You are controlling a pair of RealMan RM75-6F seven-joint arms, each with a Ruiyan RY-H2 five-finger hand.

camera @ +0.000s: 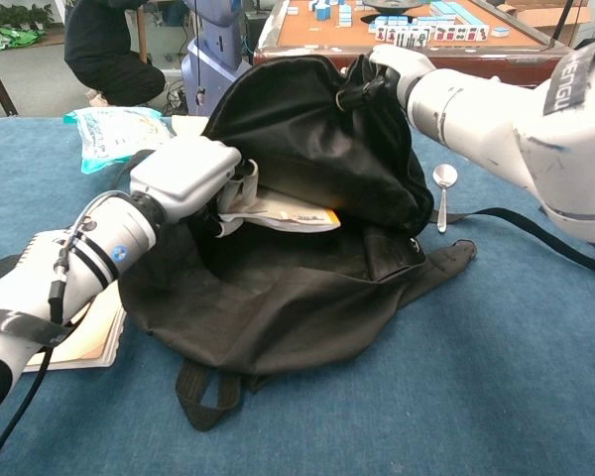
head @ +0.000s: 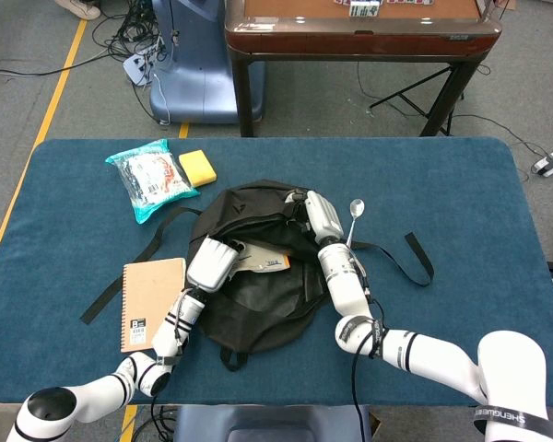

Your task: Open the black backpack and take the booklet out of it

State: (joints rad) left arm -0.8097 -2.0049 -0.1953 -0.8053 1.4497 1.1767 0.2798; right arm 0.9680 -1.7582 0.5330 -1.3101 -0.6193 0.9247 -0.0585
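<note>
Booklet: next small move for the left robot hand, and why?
Probably pull the booklet straight back out through the opening. The left robot hand already grips its near edge and has it lifted off the backpack floor, while the right robot hand holds the top flap up, so the mouth looks clear. Most of the booklet is still inside.
</note>
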